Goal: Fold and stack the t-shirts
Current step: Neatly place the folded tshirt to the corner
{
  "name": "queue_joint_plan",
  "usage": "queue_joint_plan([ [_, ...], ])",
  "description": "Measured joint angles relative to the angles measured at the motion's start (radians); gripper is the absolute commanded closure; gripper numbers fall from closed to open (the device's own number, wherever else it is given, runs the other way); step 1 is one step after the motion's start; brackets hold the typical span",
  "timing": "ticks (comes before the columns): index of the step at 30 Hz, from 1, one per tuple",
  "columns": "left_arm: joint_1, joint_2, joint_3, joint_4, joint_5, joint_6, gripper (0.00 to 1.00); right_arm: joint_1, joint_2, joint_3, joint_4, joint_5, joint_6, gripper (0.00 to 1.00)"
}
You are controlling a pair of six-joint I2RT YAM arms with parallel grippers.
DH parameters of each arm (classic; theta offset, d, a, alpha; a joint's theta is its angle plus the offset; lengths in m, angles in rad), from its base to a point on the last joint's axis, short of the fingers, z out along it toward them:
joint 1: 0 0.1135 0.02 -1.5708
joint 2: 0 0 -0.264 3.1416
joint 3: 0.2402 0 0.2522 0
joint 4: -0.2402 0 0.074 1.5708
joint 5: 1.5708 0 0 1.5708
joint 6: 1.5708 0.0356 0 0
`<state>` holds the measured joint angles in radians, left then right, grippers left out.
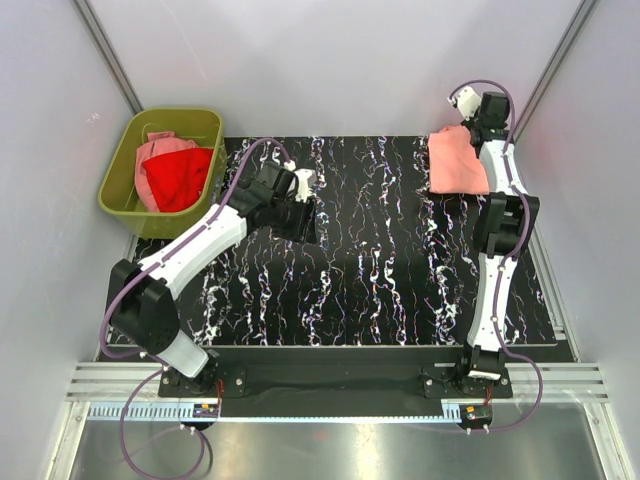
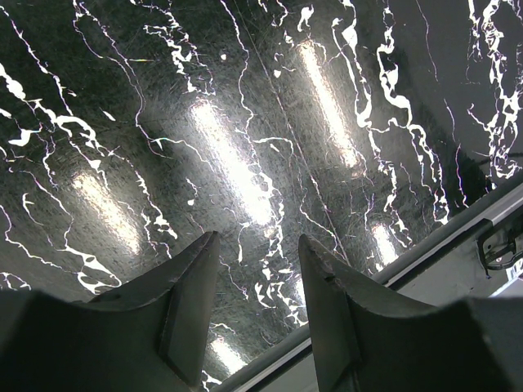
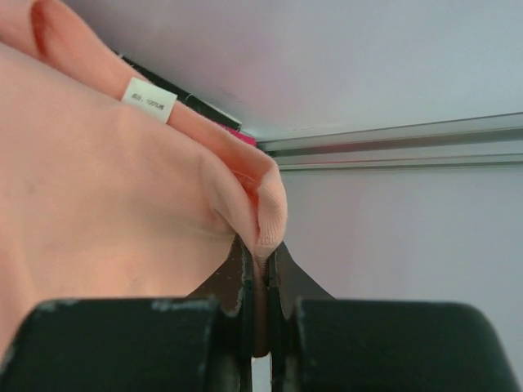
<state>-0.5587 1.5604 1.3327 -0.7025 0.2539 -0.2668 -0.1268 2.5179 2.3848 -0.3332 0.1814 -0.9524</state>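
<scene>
A salmon-peach t-shirt (image 1: 457, 160) lies folded in a neat rectangle at the back right of the black marbled table (image 1: 370, 260). My right gripper (image 1: 470, 112) is shut on a fold of its edge; the wrist view shows the peach cloth (image 3: 122, 204) pinched between the fingers, with a small white label (image 3: 149, 100) and a sliver of magenta cloth (image 3: 237, 133) behind it. A red t-shirt (image 1: 180, 178) and a dusty pink t-shirt (image 1: 158, 150) lie crumpled in the olive-green bin (image 1: 120, 175). My left gripper (image 1: 305, 200) is open and empty over the table's left middle, also in its wrist view (image 2: 257, 245).
The olive-green bin stands off the table's back left corner. Pale walls and metal frame rails (image 3: 392, 139) enclose the table closely behind the right gripper. The table's edge and rail (image 2: 458, 237) show in the left wrist view.
</scene>
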Motion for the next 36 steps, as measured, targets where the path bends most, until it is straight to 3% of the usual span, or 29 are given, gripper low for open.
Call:
queue_joint_plan([
  [5, -0.003, 0.011, 0.000, 0.001, 0.000, 0.000, 0.52, -0.018, 0.049, 0.018, 0.097, -0.012, -0.012, 0.96],
  [8, -0.010, 0.019, 0.000, -0.001, -0.003, 0.000, 0.51, -0.022, 0.066, 0.017, 0.140, -0.026, -0.014, 0.69],
  [9, -0.011, 0.021, 0.000, -0.002, -0.003, 0.000, 0.51, -0.023, 0.069, 0.014, 0.161, -0.027, -0.012, 0.48],
  [11, -0.012, 0.023, 0.000, -0.002, -0.005, 0.000, 0.51, -0.024, 0.071, 0.004, 0.216, -0.025, -0.008, 0.29],
  [17, -0.016, 0.023, 0.000, -0.003, -0.016, 0.000, 0.51, -0.022, 0.066, -0.021, 0.339, 0.000, 0.046, 0.12],
  [23, -0.016, 0.011, 0.000, 0.007, -0.024, 0.000, 0.49, 0.005, -0.035, -0.153, 0.305, 0.072, 0.181, 0.08],
  [25, -0.016, -0.018, -0.005, 0.018, -0.027, 0.000, 0.48, 0.030, -0.095, -0.186, 0.249, 0.103, 0.250, 0.02],
  [31, 0.000, -0.174, -0.006, 0.065, -0.053, 0.002, 0.46, 0.190, -0.349, -0.245, -0.013, 0.188, 0.513, 0.00],
  [36, 0.052, -0.352, -0.024, 0.147, -0.072, -0.001, 0.40, 0.389, -0.615, -0.255, -0.285, 0.064, 0.832, 0.00],
])
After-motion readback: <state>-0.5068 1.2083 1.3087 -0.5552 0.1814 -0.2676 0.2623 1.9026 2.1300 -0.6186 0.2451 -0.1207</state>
